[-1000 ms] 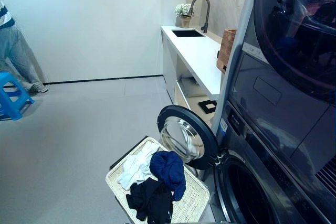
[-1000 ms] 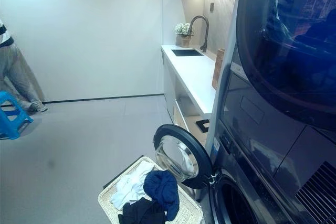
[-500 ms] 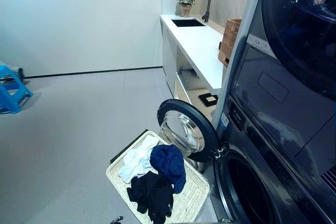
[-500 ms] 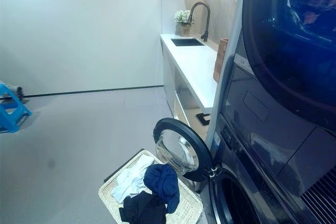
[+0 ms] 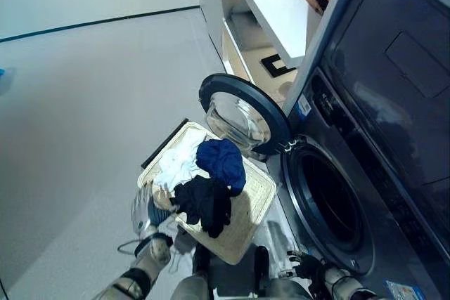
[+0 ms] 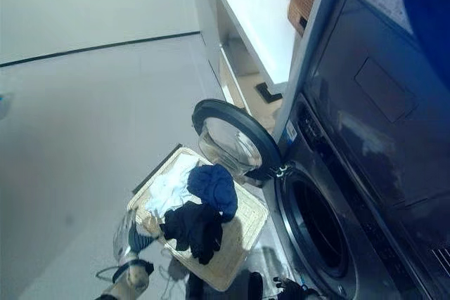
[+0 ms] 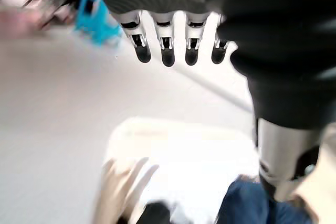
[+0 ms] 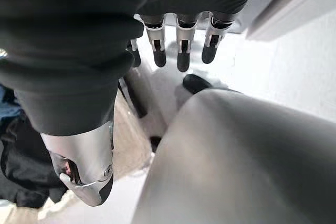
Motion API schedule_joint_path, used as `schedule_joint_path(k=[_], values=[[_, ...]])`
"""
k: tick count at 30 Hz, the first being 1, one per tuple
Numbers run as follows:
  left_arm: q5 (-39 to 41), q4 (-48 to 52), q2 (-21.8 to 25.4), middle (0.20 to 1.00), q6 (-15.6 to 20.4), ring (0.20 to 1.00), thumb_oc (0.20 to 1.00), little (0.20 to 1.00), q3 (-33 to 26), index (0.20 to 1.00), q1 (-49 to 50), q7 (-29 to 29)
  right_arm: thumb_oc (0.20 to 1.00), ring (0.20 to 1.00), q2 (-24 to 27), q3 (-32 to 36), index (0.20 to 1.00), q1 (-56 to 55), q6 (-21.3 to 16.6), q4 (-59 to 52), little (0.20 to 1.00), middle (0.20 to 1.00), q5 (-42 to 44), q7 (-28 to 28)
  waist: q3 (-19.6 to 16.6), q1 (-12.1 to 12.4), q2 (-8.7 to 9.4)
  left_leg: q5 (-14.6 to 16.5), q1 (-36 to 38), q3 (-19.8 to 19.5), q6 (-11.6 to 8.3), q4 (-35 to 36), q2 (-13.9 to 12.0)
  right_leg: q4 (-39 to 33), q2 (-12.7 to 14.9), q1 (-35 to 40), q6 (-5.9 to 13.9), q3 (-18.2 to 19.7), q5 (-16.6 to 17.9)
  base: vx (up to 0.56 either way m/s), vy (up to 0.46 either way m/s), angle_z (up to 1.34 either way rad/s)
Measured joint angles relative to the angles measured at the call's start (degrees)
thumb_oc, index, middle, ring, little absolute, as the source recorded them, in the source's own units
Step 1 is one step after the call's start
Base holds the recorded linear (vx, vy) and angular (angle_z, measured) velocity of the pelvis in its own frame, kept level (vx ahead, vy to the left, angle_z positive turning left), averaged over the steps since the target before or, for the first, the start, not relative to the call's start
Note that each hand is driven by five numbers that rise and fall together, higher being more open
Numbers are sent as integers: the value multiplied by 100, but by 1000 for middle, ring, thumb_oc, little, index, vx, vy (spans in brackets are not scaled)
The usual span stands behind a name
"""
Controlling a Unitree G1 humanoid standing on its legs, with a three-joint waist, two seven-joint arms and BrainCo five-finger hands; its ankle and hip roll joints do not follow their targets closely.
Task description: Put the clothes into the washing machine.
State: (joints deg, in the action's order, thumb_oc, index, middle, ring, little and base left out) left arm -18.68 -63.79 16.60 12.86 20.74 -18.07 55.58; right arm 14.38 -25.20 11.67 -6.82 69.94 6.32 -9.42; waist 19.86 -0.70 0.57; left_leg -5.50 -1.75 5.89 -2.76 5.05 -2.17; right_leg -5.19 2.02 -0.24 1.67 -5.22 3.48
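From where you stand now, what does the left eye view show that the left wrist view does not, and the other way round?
From the left eye view you get the washing machine with its round door swung open, the white counter, and the right hand low beside the machine. From the left wrist view you get a blue stool on the floor and the left hand's straight fingers up close. Both have the left hand, the pale basket and the blue cloth in it.
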Motion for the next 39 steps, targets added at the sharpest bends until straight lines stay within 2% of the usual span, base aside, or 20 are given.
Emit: schedule_joint_path(k=[2, 5, 7, 10, 13, 17, 20, 23, 25, 29, 32, 34, 38, 39], values=[[-47, 19, -17, 1000, -138, 1000, 1000, 1000, 33, 1000, -217, 80, 1000, 1000, 9, -57, 1000, 120, -18, 36, 1000, 1000, 13, 33, 49, 0, 4, 15, -139, 85, -5, -1, -8, 19, -2, -259, 39, 84, 19, -33, 56, -31], [-82, -35, 2, 1000, -390, 1000, 1000, 1000, 83, 1000, -782, 70, 1000, 1000, 34, -163, 1000, 729, -33, -4, 1000, 1000, 163, 103, 587, -127, 12, -89, -417, 225, 77, -3, 22, 4, 21, -562, 32, 162, 241, -37, 70, -28], [-87, -105, 52, 1000, -502, 1000, 1000, 1000, 285, 1000, -988, -8, 1000, 1000, 35, -196, 1000, 932, -49, -17, 1000, 1000, 253, 118, 800, -173, 27, -108, -480, 272, 103, -3, 44, 2, 41, -636, 48, 187, 281, -20, 53, -13], [-71, -113, 105, 1000, -650, 1000, 1000, 1000, 351, 1000, -1243, -261, 1000, 1000, 33, -294, 1000, 957, -83, -111, 1000, 1000, 448, 124, 888, -214, 49, -98, -513, 346, 92, -3, 42, 9, 41, -714, 46, 248, 288, -75, 51, -12], [-63, -278, 390, 1000, -818, 1000, 1000, 1000, 546, 1000, -1662, -698, 1000, 1000, 34, -383, 1000, 1212, -100, -204, 1000, 1000, 637, 181, 1011, -312, 98, -143, -782, 381, 105, -5, 31, 8, 27, -999, 25, 276, 361, -42, 34, -9], [120, -514, 468, 1000, -1128, 1000, 1000, 1000, 839, 1000, -2220, -1277, 1000, 1000, 73, -494, 1000, 1415, -116, -434, 1000, 1000, 1026, 298, 1021, -333, 117, -161, -1323, 490, 128, -88, 29, 162, 31, -1624, 24, 319, 384, -23, 15, -13], [156, -533, 516, 1000, -1247, 1000, 1000, 1000, 1073, 1000, -2423, -1436, 1000, 1000, 85, -541, 1000, 1452, -115, -672, 1000, 1000, 1137, 350, 1039, -482, 161, -165, -1607, 504, 126, -162, 23, 300, 31, -1962, 21, 331, 389, -21, 1, -7], [141, -524, 558, 1000, -1242, 1000, 1000, 1000, 1280, 1000, -2667, -1523, 1000, 1000, 103, -632, 1000, 1520, -115, -770, 1000, 1000, 1174, 409, 1058, -542, 215, -174, -1869, 525, 137, -199, 27, 384, 41, -2269, 19, 334, 390, -6, -3, -5], [84, -528, 625, 1000, -1236, 1000, 1000, 1000, 1638, 1000, -2878, -1606, 1000, 1000, 105, -738, 1000, 1516, -114, -827, 1000, 1000, 1243, 451, 1069, -634, 256, -174, -2042, 525, 137, -248, 24, 431, 40, -2449, 19, 340, 391, -3, -4, -2], [-119, -521, 636, 1000, -1230, 1000, 1000, 1000, 1896, 1000, -3030, -1741, 1000, 1000, 126, -750, 1000, 1530, -114, -843, 1000, 1000, 1295, 501, 1067, -651, 259, -173, -2190, 531, 137, -289, 21, 519, 42, -2634, 19, 341, 390, -1, -9, -4], [-368, -527, 651, 1000, -1329, 1000, 1000, 1000, 2383, 1000, -3236, -2089, 1000, 1000, 141, -753, 1000, 1607, -114, -865, 1000, 1000, 1461, 519, 1062, -754, 264, -179, -2482, 523, 144, -387, 17, 595, 47, -2916, 16, 340, 391, 0, 0, 0], [-536, -527, 659, 1000, -1396, 1000, 1000, 1000, 2444, 1000, -3276, -2281, 1000, 1000, 146, -752, 1000, 1688, -114, -890, 1000, 1000, 1528, 547, 1059, -808, 270, -192, -2603, 523, 161, -419, 23, 645, 57, -3044, 13, 341, 394, 0, 0, 0], [-659, -524, 607, 1000, -1902, 1000, 1000, 1000, 2778, 1000, -3419, -3124, 1000, 1000, 188, -746, 1000, 1761, -114, -996, 1000, 1000, 1770, 618, 1058, -821, 273, -196, -2742, 589, 168, -445, 27, 740, 61, -3253, 12, 402, 394, 16, 12, -7], [-758, -518, 600, 1000, -2121, 1000, 1000, 1000, 2855, 1000, -3462, -3388, 1000, 1000, 199, -747, 1000, 1770, -108, -1087, 1000, 1000, 1822, 621, 1057, -838, 274, -198, -2802, 602, 170, -464, 25, 795, 60, -3340, 12, 421, 394, 10, 9, -3]])
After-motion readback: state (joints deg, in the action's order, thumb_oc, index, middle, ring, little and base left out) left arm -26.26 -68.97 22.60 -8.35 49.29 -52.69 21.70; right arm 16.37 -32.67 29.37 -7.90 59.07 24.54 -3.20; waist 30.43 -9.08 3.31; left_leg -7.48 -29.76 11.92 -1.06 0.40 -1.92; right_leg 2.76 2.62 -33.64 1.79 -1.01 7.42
